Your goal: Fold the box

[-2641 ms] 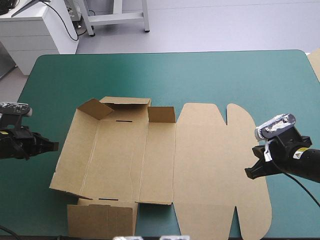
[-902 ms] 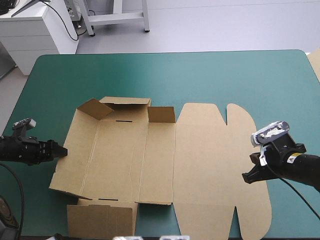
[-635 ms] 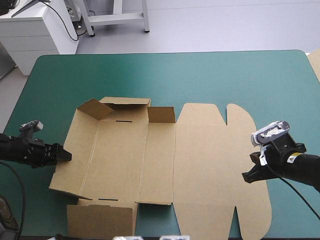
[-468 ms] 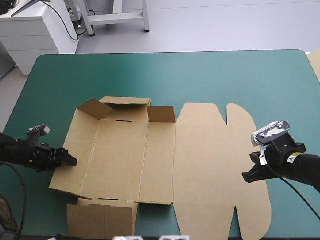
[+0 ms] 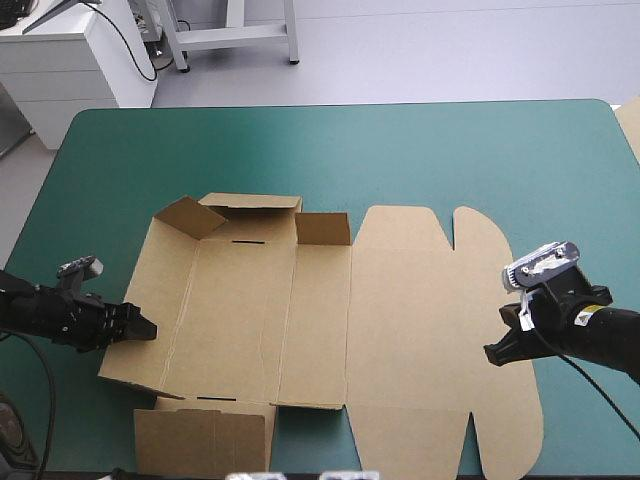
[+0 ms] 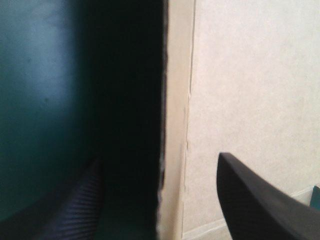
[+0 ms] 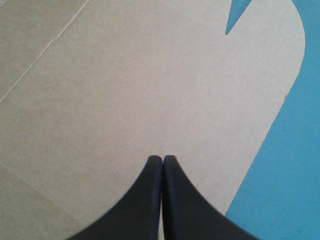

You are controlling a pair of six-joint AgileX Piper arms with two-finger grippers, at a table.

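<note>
The left gripper (image 5: 140,327) sits low at the lifted left panel of the box (image 5: 320,320). Only its wrist view shows the black fingers (image 6: 250,200) spread apart, with that panel's edge between them. The brown box lies mid-desk (image 5: 400,150), mostly flat, with small flaps up along its far side. The right gripper (image 5: 497,352) hovers over the lid panel, fingers pressed together. More board (image 5: 631,125) shows at the desk's far right corner.

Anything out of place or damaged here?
Nothing stands out. The box lies unfolded and intact, far flaps raised; the open left gripper straddles its left edge, the shut right gripper hovers over its right side.
</note>
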